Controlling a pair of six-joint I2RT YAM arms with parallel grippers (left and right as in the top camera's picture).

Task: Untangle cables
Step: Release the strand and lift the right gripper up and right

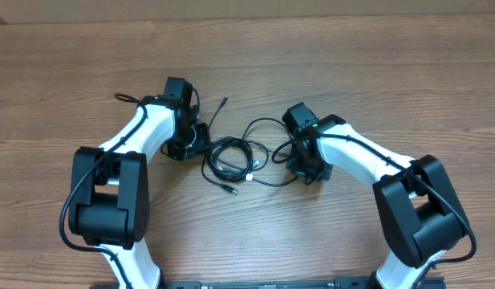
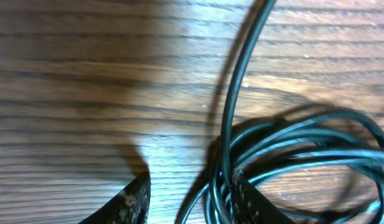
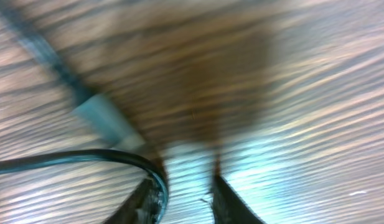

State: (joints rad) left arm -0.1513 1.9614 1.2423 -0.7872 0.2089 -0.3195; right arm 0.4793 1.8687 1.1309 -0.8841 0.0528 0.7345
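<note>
Cables [image 1: 231, 156]: one black tangle on the table [image 1: 351, 64], lying between the two grippers.
Long axis: it runs roughly from one set of jaws across to the other. The tight coil is at the left gripper's end and a wide loose loop is at the right gripper's end.
Free ends: one plug points beyond the left jaws and away from the arms, and another points back towards the robot's base.
Left gripper [image 2: 188, 202]: its jaws are spread, with strands passing through the gap close to one finger. The coil spills outward from there.
Right gripper [image 3: 187, 199]: its jaws are narrowly parted, and a strand curves into the gap against the inside of one finger. This view is blurred.
Nearer arm: the left, judging by its tips at the coil.
</note>
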